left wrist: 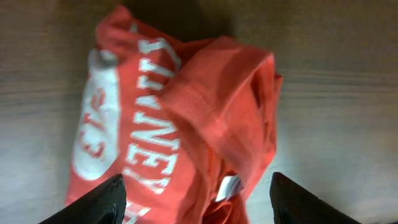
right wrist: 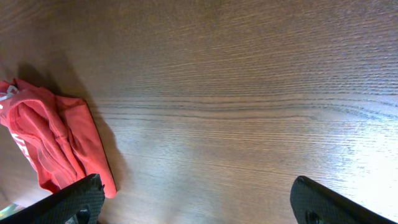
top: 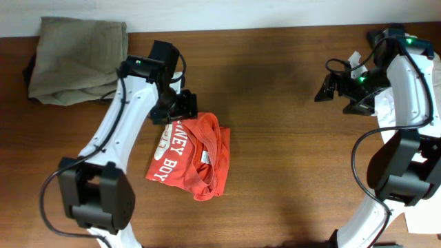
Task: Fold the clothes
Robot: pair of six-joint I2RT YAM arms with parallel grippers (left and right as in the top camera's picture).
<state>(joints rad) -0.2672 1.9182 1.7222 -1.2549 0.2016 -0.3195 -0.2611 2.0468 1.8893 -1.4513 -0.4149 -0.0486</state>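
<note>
left fingers (left wrist: 102, 202) hovering open over bunched shirt (top: 196, 158), centre-left, likely lining up a grab | right fingers (right wrist: 68, 199) hanging open over bench (top: 275, 138), upper right

The T-shirt (top: 196, 155) is red-orange, with white block lettering (top: 169, 148) and a small white neck label (top: 204, 159). The table (top: 275, 138) under it is dark brown with fine wood grain. Up and left of the T-shirt lies an olive-khaki cloth (top: 76, 58). The left arm (top: 110, 127) and right arm (top: 413, 83) are white with black joints.
</note>
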